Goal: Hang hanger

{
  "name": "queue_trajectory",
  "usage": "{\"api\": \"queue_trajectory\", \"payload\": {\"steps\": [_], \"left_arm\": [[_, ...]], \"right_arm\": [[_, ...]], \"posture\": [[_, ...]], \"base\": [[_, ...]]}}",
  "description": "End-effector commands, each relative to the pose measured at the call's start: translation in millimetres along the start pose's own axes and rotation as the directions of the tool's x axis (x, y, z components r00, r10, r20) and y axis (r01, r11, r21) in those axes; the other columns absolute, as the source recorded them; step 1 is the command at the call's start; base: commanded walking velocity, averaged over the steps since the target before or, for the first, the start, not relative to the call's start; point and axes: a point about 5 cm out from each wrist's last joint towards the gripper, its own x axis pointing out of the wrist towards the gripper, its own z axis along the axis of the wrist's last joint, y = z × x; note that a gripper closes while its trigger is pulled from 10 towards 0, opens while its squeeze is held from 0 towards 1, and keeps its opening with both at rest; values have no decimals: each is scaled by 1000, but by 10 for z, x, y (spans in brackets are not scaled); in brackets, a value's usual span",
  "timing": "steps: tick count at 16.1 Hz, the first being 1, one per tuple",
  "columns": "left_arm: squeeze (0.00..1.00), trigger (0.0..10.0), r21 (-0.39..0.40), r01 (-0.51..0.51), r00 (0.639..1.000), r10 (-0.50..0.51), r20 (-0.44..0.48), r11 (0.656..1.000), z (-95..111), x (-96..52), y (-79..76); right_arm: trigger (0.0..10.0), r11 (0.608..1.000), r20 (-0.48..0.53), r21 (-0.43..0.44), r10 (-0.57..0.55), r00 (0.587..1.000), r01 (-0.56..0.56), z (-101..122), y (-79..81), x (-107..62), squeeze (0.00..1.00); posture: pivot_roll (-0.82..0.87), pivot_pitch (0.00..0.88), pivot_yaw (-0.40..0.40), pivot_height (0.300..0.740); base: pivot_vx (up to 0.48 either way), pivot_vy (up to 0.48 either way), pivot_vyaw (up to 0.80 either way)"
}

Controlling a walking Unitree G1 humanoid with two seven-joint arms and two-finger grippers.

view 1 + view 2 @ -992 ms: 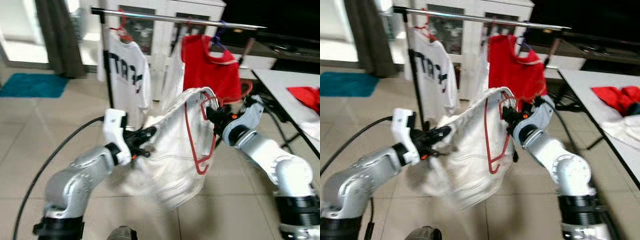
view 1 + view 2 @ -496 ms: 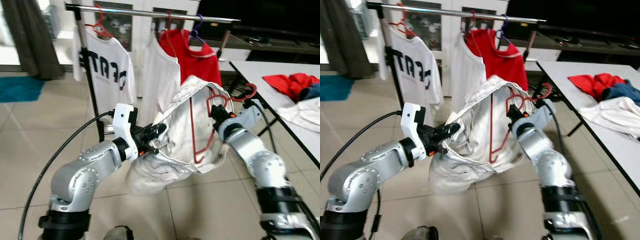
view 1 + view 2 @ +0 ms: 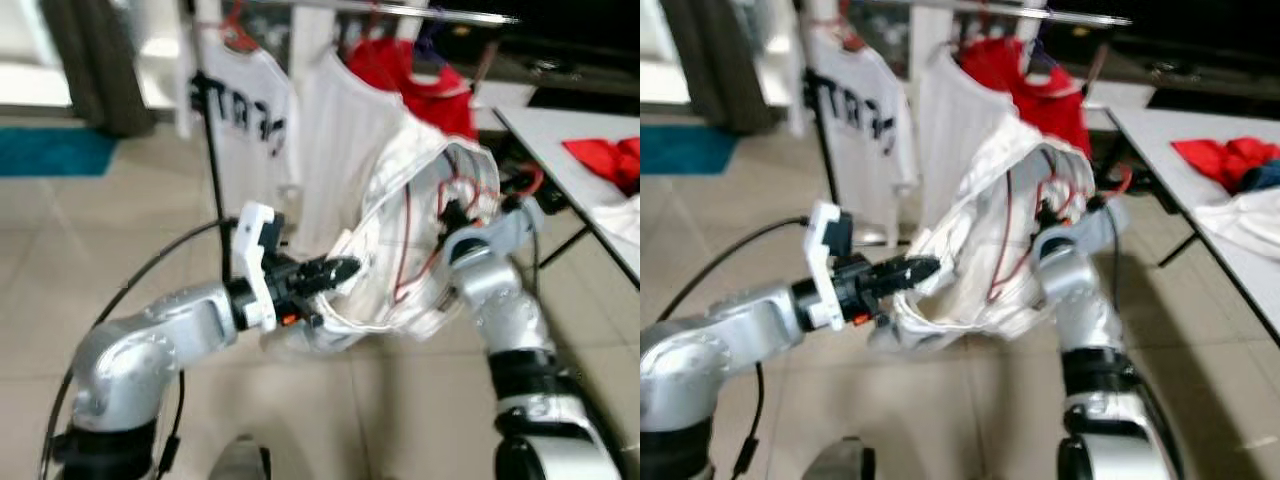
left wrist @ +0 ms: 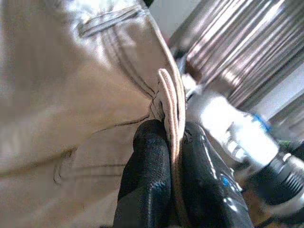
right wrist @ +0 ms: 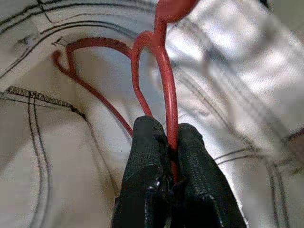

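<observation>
A white garment (image 3: pixel 400 250) hangs between my two arms with a red hanger (image 3: pixel 412 245) inside it. My right gripper (image 3: pixel 453 213) is shut on the red hanger (image 5: pixel 164 102), its black fingers (image 5: pixel 147 156) pinching the hanger's bar. My left gripper (image 3: pixel 340 272) is shut on the garment's hem (image 4: pixel 172 111), low at its left side. Behind stands a clothes rail (image 3: pixel 440 12) with a white printed shirt (image 3: pixel 240 115), a plain white shirt (image 3: pixel 340 140) and a red shirt (image 3: pixel 420 80) hanging from it.
A white table (image 3: pixel 590 160) at the right carries red and white clothes (image 3: pixel 1230 160). A black cable (image 3: pixel 150 290) runs along my left arm. A dark curtain (image 3: pixel 95 60) and a teal mat (image 3: pixel 50 150) lie at the left on the tiled floor (image 3: pixel 100 230).
The camera has tilted down and nearer the rack. My left gripper has risen with the hem, and the garment now sags between the arms; both grips stay the same.
</observation>
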Motion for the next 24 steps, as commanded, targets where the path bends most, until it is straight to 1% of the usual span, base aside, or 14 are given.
{"api": "queue_trajectory", "payload": {"steps": [1,4,8,10,11,12,13,14,16,19,20,21,22,24], "left_arm": [[0,0,18,126,990,-127,57,992,140,60,-187],[0,0,-28,181,964,-171,204,983,396,35,-218],[0,0,-39,85,882,-57,468,996,941,-176,-61],[0,0,-25,-11,857,23,514,1000,1095,-303,55],[0,0,-13,-139,839,125,530,990,1184,-409,182],[0,0,0,-340,798,289,528,940,1246,-535,382],[0,0,2,-410,779,349,522,912,1248,-580,466],[0,0,5,-557,728,486,483,830,1194,-681,681],[0,0,-57,-798,550,763,339,600,786,-958,1269],[0,0,-25,-904,415,891,185,427,347,-1171,1585],[0,0,49,-933,361,927,104,358,94,-1265,1691],[0,0,101,-927,368,928,67,360,-47,-1266,1719],[0,0,171,-888,431,902,-14,426,-342,-1195,1709],[0,0,225,-837,491,866,-93,498,-574,-1095,1657]], "right_arm": [[10000,1000,114,16,-20,993,19,256,-58,17,0],[10000,1000,130,7,-23,991,23,212,-120,40,0],[10000,976,75,-219,20,997,-3,81,-253,-13,0],[10000,964,51,-267,22,998,-8,59,-311,-51,0],[10000,955,26,-295,25,999,-16,59,-349,-93,0],[10000,930,-27,-365,35,999,-42,72,-368,-176,0],[10000,916,-50,-397,39,998,-56,76,-367,-215,0],[10000,888,-97,-447,68,993,-105,95,-326,-314,0],[10000,861,-190,-462,138,972,-213,197,-142,-557,0],[10000,844,-258,-450,190,947,-292,277,21,-723,0],[10000,838,-316,-420,224,922,-348,294,117,-824,0],[10000,833,-345,-407,239,908,-374,300,173,-883,0],[10000,829,-392,-366,276,878,-423,320,303,-989,0],[10000,819,-412,-357,292,863,-449,348,380,-1038,0]], "posture": [[53,19,-107,740],[53,17,-111,740],[53,16,-122,740],[54,16,-123,740],[54,17,-123,740],[48,17,-120,740],[48,17,-120,740],[39,18,-115,740],[23,20,-109,740],[4,24,-102,740],[-3,26,-100,740],[-11,28,-96,740],[-21,34,-92,740],[-26,37,-91,740]], "base": [[0,0,0],[0,0,0],[0,0,0],[0,0,0],[0,0,0],[0,0,0],[0,0,0],[0,0,0],[0,0,0],[0,0,0],[0,0,0],[0,0,0],[0,0,0],[0,0,0]]}}
